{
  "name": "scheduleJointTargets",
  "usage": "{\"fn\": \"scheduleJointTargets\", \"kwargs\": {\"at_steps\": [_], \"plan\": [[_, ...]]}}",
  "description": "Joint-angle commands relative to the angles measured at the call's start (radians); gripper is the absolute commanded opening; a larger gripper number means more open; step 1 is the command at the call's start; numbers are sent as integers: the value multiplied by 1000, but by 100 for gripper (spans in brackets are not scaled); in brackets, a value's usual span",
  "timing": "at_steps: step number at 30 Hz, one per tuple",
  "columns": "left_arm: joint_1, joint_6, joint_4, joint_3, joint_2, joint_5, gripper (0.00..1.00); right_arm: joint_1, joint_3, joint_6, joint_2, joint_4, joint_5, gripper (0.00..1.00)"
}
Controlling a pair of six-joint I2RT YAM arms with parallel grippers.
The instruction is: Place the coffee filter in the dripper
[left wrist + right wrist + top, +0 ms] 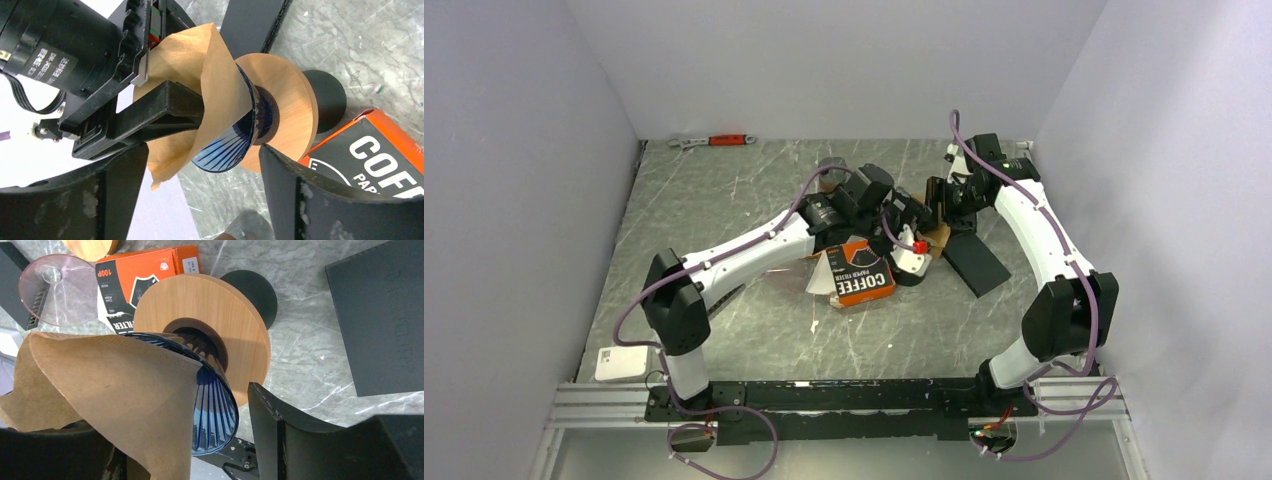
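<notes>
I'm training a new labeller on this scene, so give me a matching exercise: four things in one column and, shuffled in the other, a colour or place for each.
Things:
1. coffee filter
2. dripper
3. filter box
4. wrench

Descriptions:
A. orange and black
B. lying at the far edge of the table
C. brown paper
D. blue ribbed cone with a wooden collar

Pairs: 1-C, 2-D, 3-A, 4-B
</notes>
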Motion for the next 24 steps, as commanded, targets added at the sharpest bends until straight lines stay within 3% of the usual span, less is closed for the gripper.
{"fn": "scheduleJointTargets", "kwargs": {"at_steps": [1, 5, 11, 13, 18, 20, 24], "plan": [[-6, -203, 199, -69, -119, 3, 92, -4, 35, -17, -10, 7, -22, 65], [-6, -314, 241, -129, -190, -16, 98, -4, 37, -20, -17, -2, -11, 65], [-6, -525, 243, -164, -270, -23, 100, -4, 43, -27, -21, -9, -10, 65], [-5, -659, 257, -162, -281, -45, 100, -4, 56, -24, -23, -13, -8, 65], [2, -1177, 259, -98, -258, -223, 100, -4, 78, -16, -28, -19, -7, 65], [10, -1398, 195, -31, -226, -318, 98, -4, 80, -16, -28, -22, -11, 65], [61, -1691, 19, 153, -122, -335, 93, -4, 82, -13, -34, -22, -12, 65]]}}
